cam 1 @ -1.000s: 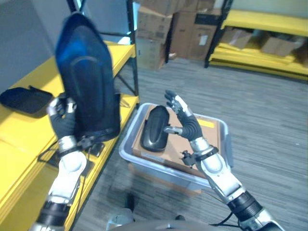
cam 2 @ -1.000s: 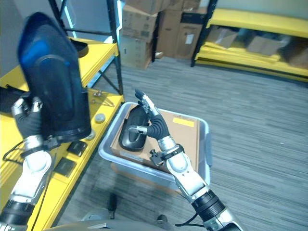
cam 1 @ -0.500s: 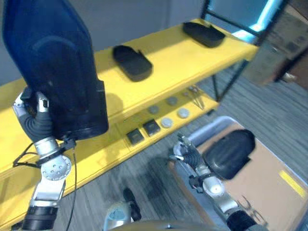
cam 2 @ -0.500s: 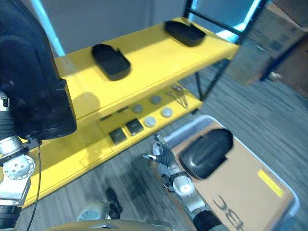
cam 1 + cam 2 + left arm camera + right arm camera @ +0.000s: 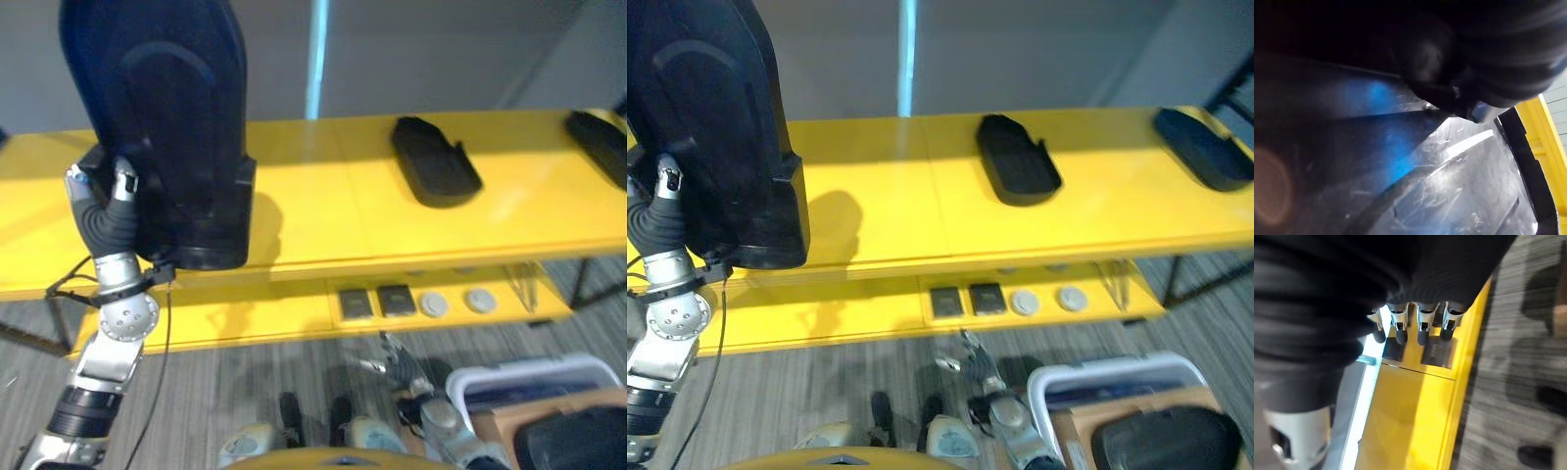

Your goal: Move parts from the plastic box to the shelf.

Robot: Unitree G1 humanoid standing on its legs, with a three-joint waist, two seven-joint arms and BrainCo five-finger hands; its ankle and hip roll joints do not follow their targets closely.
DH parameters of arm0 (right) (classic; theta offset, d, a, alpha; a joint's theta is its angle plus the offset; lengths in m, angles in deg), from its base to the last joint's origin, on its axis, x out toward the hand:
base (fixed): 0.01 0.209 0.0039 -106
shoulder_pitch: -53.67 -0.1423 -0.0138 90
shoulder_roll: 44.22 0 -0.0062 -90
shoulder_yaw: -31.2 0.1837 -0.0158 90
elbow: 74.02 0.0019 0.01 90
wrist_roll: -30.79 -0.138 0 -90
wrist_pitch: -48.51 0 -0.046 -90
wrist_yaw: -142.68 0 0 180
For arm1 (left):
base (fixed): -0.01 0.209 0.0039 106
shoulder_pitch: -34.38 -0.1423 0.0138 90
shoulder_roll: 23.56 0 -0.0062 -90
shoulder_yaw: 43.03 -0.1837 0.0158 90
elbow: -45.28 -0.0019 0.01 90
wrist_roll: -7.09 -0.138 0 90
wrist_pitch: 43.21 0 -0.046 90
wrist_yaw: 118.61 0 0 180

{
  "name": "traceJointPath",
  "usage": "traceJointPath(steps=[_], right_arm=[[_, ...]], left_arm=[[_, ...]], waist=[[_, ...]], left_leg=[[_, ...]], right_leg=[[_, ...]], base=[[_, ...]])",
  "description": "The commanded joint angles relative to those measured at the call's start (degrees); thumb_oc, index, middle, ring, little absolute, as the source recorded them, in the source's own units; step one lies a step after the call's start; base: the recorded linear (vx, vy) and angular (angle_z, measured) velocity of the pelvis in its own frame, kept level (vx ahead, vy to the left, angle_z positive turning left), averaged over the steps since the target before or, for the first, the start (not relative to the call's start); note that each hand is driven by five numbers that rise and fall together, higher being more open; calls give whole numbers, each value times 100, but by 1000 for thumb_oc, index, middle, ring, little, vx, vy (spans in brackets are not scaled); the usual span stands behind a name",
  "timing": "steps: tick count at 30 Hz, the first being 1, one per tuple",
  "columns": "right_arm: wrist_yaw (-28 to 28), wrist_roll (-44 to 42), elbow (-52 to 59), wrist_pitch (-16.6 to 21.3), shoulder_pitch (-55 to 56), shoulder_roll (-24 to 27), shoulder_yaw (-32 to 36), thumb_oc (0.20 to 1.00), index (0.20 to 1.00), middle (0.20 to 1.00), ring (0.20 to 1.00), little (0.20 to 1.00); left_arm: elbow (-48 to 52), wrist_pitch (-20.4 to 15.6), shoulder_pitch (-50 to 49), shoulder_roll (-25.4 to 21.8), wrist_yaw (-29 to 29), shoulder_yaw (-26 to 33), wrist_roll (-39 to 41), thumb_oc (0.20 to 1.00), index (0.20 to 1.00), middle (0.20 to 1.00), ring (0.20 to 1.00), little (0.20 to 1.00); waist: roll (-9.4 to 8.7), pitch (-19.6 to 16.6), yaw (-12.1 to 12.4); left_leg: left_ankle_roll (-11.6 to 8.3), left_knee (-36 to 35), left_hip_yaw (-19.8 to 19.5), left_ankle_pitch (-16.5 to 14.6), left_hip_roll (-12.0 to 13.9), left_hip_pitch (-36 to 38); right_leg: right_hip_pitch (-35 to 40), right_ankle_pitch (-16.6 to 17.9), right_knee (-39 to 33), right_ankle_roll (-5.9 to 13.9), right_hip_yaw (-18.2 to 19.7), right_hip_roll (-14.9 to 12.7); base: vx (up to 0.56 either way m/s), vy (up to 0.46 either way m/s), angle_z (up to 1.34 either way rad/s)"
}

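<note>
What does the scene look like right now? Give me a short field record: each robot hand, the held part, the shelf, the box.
left robot hand: curled round the large black part, holding it upright above the yellow shelf
right robot hand: low, fingers straight, holding nothing
top shelf: two black parts lying flat
lower shelf: two dark square pieces and two grey discs
plastic box: on the floor, one black part inside

A warehouse: long yellow shelf [image 5: 323,211] holding black parts [image 5: 434,162].
</note>
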Motion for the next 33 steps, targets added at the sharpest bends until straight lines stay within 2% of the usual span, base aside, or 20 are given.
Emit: traceJointPath(steps=[1,3,4,5,7,8,9,11,12,13,15,17,18,19,21,22,25,26,29,33], right_arm=[[-564,-467,-364,-471,-454,-15,155,1000,1000,1000,1000,1000],[-740,-193,-999,-905,-549,-15,277,1000,1000,1000,1000,1000],[-776,-139,-1162,-970,-569,-11,279,1000,1000,1000,1000,1000],[-946,-194,-1830,-1198,-652,11,321,1000,1000,1000,1000,1000],[-1011,-560,-2142,-1846,-687,19,404,1000,1000,1000,1000,1000],[-1042,-546,-2178,-1878,-689,25,435,1000,1000,1000,1000,1000],[-1159,-608,-2400,-2331,-691,56,653,1000,1000,1000,1000,1000],[-1025,-673,-2569,-2810,-612,77,842,1000,1000,1000,1000,1000],[-910,-772,-2608,-2981,-569,85,911,1000,1000,1000,1000,1000],[-832,-886,-2650,-3064,-486,84,978,1000,1000,1000,1000,1000],[-938,-982,-2668,-3193,-374,61,1044,1000,1000,1000,1000,1000],[-1335,-452,-2598,-3357,-195,-37,983,1000,1000,1000,1000,1000],[-1338,-449,-2598,-3357,-194,-38,987,1000,1000,1000,1000,1000],[-1368,-356,-2586,-3379,-102,-80,905,1000,1000,1000,1000,1000],[-986,-705,-2461,-3115,131,-182,796,1000,1000,1000,1000,1000],[-934,-677,-2420,-3097,151,-183,803,1000,1000,1000,1000,1000],[-914,-465,-2337,-3082,167,-166,784,1000,1000,1000,1000,1000],[-1016,-357,-2336,-3046,128,-139,775,1000,1000,1000,1000,1000],[-1071,-330,-2274,-2977,50,-111,678,1000,1000,1000,1000,1000],[-1056,-364,-2169,-2956,-123,-63,544,1000,1000,1000,1000,1000]], left_arm=[[107,94,347,62,34,235,290,200,200,200,200,200],[61,130,343,119,102,281,378,200,200,200,200,200],[44,113,337,132,121,289,395,200,200,200,200,200],[-9,101,299,149,211,313,442,200,200,200,200,200],[51,203,194,188,355,347,539,200,200,200,200,200],[62,215,172,202,373,358,556,200,200,200,200,200],[146,374,0,285,484,442,646,200,200,200,200,200],[122,660,-37,308,551,409,853,200,200,200,200,200],[45,864,6,308,604,361,981,200,200,200,200,200],[-132,911,93,299,574,284,1164,200,200,200,200,200],[-367,1188,250,323,436,190,1208,200,200,200,200,200],[-724,1412,531,328,209,59,1358,200,200,200,200,200],[-732,1408,538,327,207,54,1358,200,200,200,200,200],[-883,1557,644,326,233,-13,1607,200,200,200,200,200],[-1356,1751,1025,473,-1,-187,1762,200,200,200,200,200],[-1426,1800,1086,513,-26,-209,1902,200,200,200,200,200],[-1916,1859,1421,723,-22,-398,2120,200,200,200,200,200],[-2169,1975,1687,885,-107,-590,2149,200,200,200,200,200],[-2462,2243,2006,1020,-118,-788,2275,200,200,200,200,200],[-2873,2343,2338,1227,-139,-1010,2443,200,200,200,200,200]], waist=[[17,-8,-64],[-3,171,27],[-7,197,58],[42,279,163],[90,288,192],[96,284,189],[148,222,166],[222,151,94],[243,132,52],[254,113,-17],[264,92,-139],[265,100,-305],[265,100,-299],[265,111,-376],[267,189,-617],[266,196,-661],[263,223,-818],[262,292,-916],[248,409,-1015],[223,556,-1116]], left_leg=[[-667,-828,83,-134,303,428],[-744,-127,-73,-260,230,18],[-753,-4,-164,-295,214,-62],[-827,133,-451,-326,252,-233],[-943,-97,-505,-206,461,-137],[-961,-153,-500,-172,496,-107],[-1060,-485,-527,11,714,28],[-1137,-884,-354,231,880,195],[-1162,-914,-314,278,927,195],[-1144,-939,-277,270,941,237],[-1102,-984,-208,230,939,325],[-1054,-1090,-110,177,904,443],[-1053,-1094,-106,178,903,445],[-1039,-1117,-78,156,894,459],[-997,-1194,31,88,889,531],[-991,-1208,46,82,886,537],[-987,-1208,140,69,883,487],[-980,-1208,196,69,894,436],[-967,-1207,255,76,920,381],[-969,-1186,304,90,952,315]], right_leg=[[1010,-235,-964,161,-29,146],[1095,-245,-961,95,23,57],[1094,-241,-966,82,56,41],[1092,-245,-1006,57,143,26],[1120,-241,-1107,61,164,21],[1129,-241,-1126,62,169,24],[1153,-263,-1189,69,218,19],[1253,-259,-1295,81,221,6],[1273,-254,-1288,92,230,-9],[1271,-241,-1275,122,257,-23],[1241,-212,-1265,177,325,-45],[1155,-130,-1312,257,417,-92],[1154,-129,-1313,258,420,-93],[1098,-90,-1335,292,445,-110],[958,-15,-1392,342,576,-103],[928,-11,-1392,344,608,-91],[806,29,-1420,364,726,-63],[725,38,-1426,373,816,-58],[656,40,-1431,372,919,-49],[549,50,-1433,345,1020,0]], base=[[8,-121,44],[-20,-63,-6],[-39,-28,4],[0,0,0],[21,50,-16],[108,125,-35],[141,155,-23],[215,187,-16],[222,130,-20],[201,90,-11],[169,70,-10],[117,63,-55],[90,53,-46],[46,33,-6],[37,47,-18],[22,44,-27],[-4,18,-23],[-31,3,-21],[-29,-11,-26],[-46,-26,-25]])
